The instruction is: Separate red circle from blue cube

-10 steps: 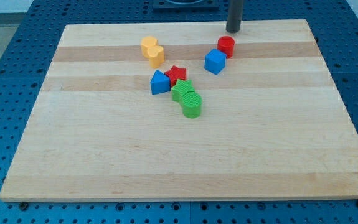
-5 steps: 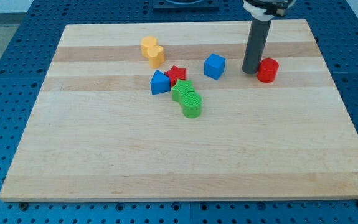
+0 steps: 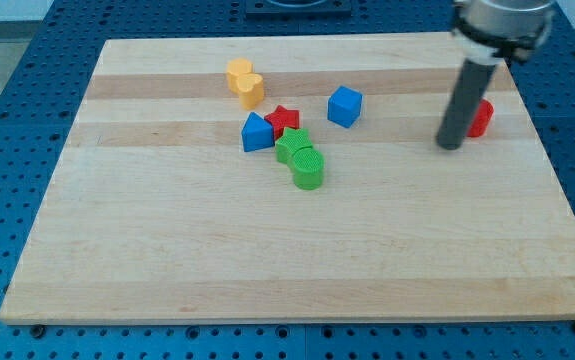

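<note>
A: Camera view, board seen from above and in front. Where the red circle?

B: Far over on the view's right, near the board's edge: red circle [image 3: 481, 118], partly hidden behind the dark rod. Blue cube [image 3: 344, 106] well apart from it, toward the middle, upper half of the wooden board [image 3: 267, 250].

A: And my tip?

B: My tip [image 3: 451, 144] down on the wood, just left of and a little below the red circle, between it and the blue cube. Touching or merely beside, hard to say: rod covers the circle's left flank.

A: Hand state?

B: No hand to speak of. Bare rod, nothing to clench or release, nothing grasped; only a push possible.

A: Relation that matters for the next move?

B: Red circle lying to the right and slightly up from my tip, blue cube to the left. Any further shove rightward likely to widen the gap, though little board left on that side. Judged largely done already.

A: Bystanders?

B: Yellow block [image 3: 245, 82] at upper left; blue wedge-like block [image 3: 257, 132], red star [image 3: 284, 119] and two green blocks [image 3: 301, 158] clustered left of centre, all clear of the rod.
</note>
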Controlling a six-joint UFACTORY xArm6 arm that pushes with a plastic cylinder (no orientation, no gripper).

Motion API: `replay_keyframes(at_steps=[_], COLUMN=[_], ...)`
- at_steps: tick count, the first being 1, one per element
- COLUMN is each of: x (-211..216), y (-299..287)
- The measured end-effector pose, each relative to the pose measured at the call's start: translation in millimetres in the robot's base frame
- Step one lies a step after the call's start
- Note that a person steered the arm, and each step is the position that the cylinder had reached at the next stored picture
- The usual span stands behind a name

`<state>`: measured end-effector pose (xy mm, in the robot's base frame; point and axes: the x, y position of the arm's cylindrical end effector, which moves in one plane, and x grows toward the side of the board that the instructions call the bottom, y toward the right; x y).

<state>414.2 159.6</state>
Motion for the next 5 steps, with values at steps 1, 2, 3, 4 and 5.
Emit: replay_keyframes(at_steps=[1, 2, 3, 4, 5], x=[1, -21, -32, -33, -32], y=[-8, -8, -8, -8, 3])
